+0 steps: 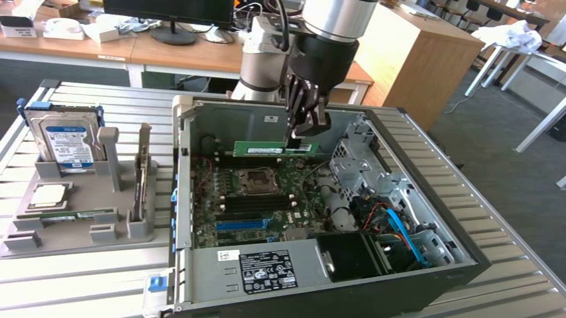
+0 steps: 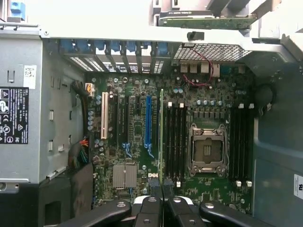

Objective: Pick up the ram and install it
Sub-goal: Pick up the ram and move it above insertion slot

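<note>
No word or number legible anywhere. Black label (image 1: 268,270) on the power-supply housing (image 1: 208,281): rows of white print and round and square symbols, none readable. Small white barcode sticker (image 1: 227,256) just beside it, same housing. Blue-and-white label (image 1: 69,142) on the hard drive (image 1: 55,116) standing in the grey holder (image 1: 89,192) on the tabletop (image 1: 79,281): lines of print, unreadable. White sticker (image 1: 265,150) on the ram (image 1: 288,150): too small to read. White sticker (image 2: 298,187) on the case wall (image 2: 279,161): dark marks only.

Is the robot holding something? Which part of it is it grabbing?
Yes, the pincer holds the ram, the green stick, pinched near its end on the exterior view's right.
</note>
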Tool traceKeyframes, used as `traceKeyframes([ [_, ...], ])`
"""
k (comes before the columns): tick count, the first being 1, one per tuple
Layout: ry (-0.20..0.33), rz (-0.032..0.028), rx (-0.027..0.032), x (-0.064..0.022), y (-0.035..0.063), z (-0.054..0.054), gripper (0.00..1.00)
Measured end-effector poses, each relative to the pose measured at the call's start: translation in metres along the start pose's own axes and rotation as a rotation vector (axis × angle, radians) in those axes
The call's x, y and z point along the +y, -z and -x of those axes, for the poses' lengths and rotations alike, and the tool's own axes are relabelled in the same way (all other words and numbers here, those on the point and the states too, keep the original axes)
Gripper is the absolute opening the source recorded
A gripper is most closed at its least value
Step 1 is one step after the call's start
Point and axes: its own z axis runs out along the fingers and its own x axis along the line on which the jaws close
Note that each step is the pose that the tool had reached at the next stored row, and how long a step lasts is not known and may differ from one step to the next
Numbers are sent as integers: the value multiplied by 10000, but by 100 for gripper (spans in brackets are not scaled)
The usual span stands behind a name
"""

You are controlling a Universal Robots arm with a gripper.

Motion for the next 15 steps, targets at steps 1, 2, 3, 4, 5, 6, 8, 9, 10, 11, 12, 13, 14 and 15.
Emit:
traceKeyframes([
  [1,0,0,0,0,0,0,12],
  [2,0,0,1,0,0,0,12],
  [3,0,0,0,0,0,1,12],
  [4,0,0,1,-1,0,7,12],
  [5,0,0,1,-1,-1,15,12],
  [6,0,0,1,-1,-2,27,12],
  [8,1,0,0,-1,-4,54,12],
  [9,0,0,1,-1,-4,69,12],
  [10,1,0,1,-1,-5,83,12],
  [11,0,0,1,-1,-6,99,12],
  [12,0,0,1,-1,-7,113,12],
  [13,0,0,1,-1,-7,128,12],
  [14,0,0,0,-1,-9,141,12],
  [15,0,1,1,-1,-9,156,12],
])
